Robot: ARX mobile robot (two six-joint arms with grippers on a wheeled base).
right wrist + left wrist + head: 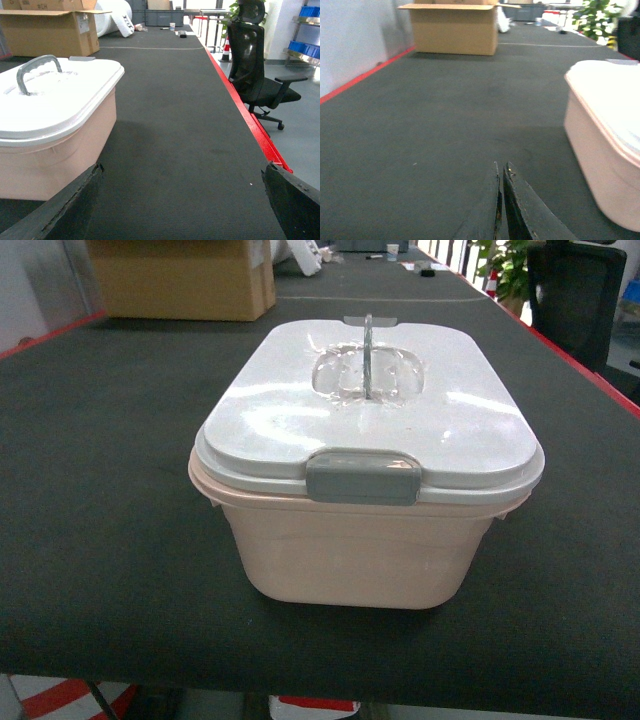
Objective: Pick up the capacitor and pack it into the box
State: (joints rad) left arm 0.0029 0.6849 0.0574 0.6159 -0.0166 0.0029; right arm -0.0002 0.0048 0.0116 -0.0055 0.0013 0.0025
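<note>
Lidded pink box, contents hidden.

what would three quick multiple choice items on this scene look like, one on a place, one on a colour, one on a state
1. Where does the cardboard carton stand relative to the box?
A. behind it, to the left
B. on its lid
C. in front of it

2. What colour is the front clip?
A. red
B. grey
C. blue

3. How is the lid?
A. lying beside the box
B. missing
C. on the box

Answers: 1 A, the head view shows it far back at left. 2 B, it is grey against the white lid. 3 C, it covers the rim, handle upright.
</note>
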